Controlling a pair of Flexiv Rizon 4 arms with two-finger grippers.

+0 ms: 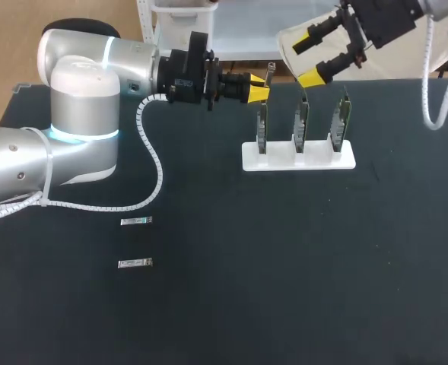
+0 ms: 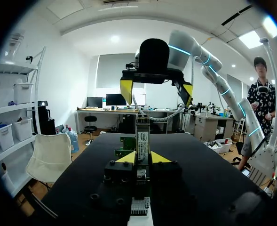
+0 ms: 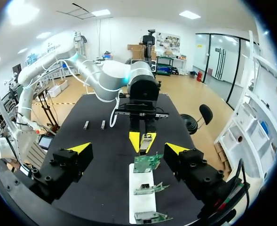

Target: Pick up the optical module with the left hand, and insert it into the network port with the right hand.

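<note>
My left gripper (image 1: 258,90) is held level above the table's back, shut on a slim silver optical module (image 1: 270,73) that sticks out past its yellow tips. In the left wrist view the module (image 2: 143,138) stands upright between the fingertips (image 2: 127,157). My right gripper (image 1: 309,55) hangs open at the back right, facing the module with a gap between them, and shows ahead in the left wrist view (image 2: 157,91). In the right wrist view my right gripper (image 3: 128,148) is wide open, with the left gripper (image 3: 140,140) and its module (image 3: 146,141) ahead. The network ports sit on green boards (image 1: 301,122).
A white stand (image 1: 300,158) holds three upright green boards, below and just ahead of both grippers; it lies under my right gripper (image 3: 142,197). Two spare modules (image 1: 136,221) (image 1: 135,263) lie on the dark table at the front left. A white cable loops by the left arm (image 1: 151,163).
</note>
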